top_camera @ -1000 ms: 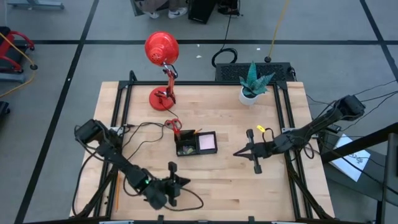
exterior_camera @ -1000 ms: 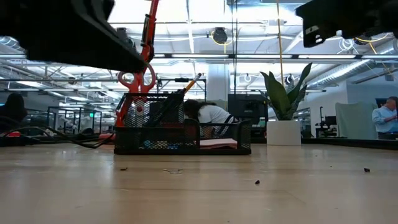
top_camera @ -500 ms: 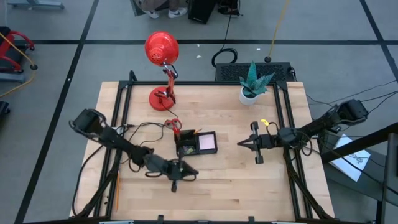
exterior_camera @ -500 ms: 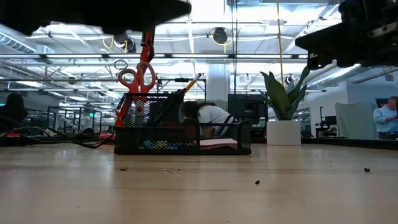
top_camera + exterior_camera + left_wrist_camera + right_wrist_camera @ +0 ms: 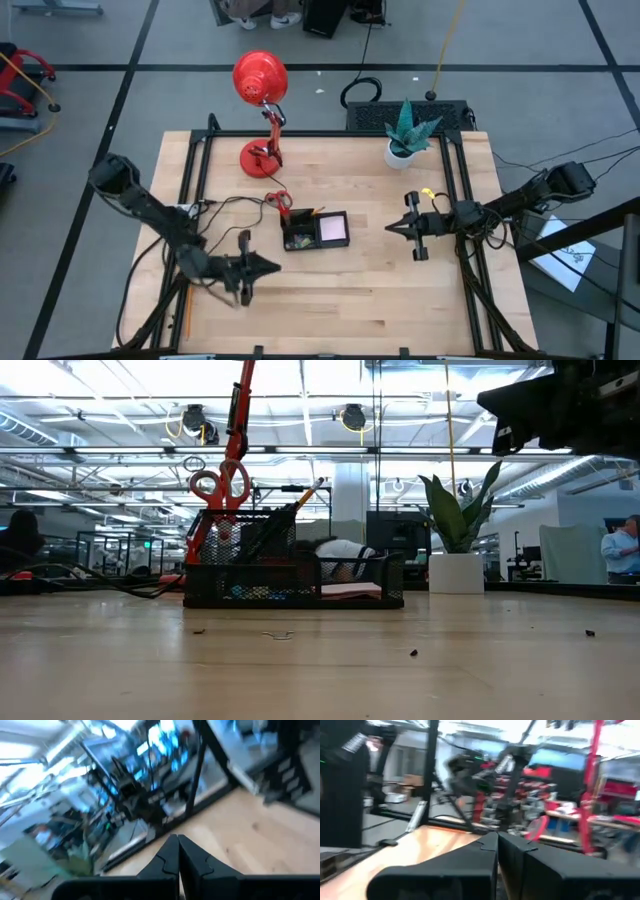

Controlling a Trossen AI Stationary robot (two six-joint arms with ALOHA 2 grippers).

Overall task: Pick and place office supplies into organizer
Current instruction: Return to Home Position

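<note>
The black organizer (image 5: 316, 231) stands at the table's middle, resting flat on its base (image 5: 295, 598). Red-handled scissors (image 5: 220, 486) stand upright in its left compartment beside dark pens and an orange pencil (image 5: 308, 494). A pale sticky-note pad (image 5: 333, 229) lies in its right compartment. My left gripper (image 5: 276, 266) hovers shut and empty, left of and nearer than the organizer; its fingertips meet in the left wrist view (image 5: 178, 838). My right gripper (image 5: 390, 230) hovers shut and empty to the organizer's right, fingertips together in the right wrist view (image 5: 497, 834).
A red desk lamp (image 5: 262, 90) stands at the far left of the table, and a plant in a white pot (image 5: 404, 135) at the far right. Black cables (image 5: 225, 205) trail left of the organizer. An orange stick (image 5: 187, 310) lies by the near left edge.
My left arm swung back toward the table's left edge and rose out of the low view; its gripper moved from near the near edge toward the organizer's left side. My right gripper drew back a little toward the right and far edges. Nothing on the table moved.
</note>
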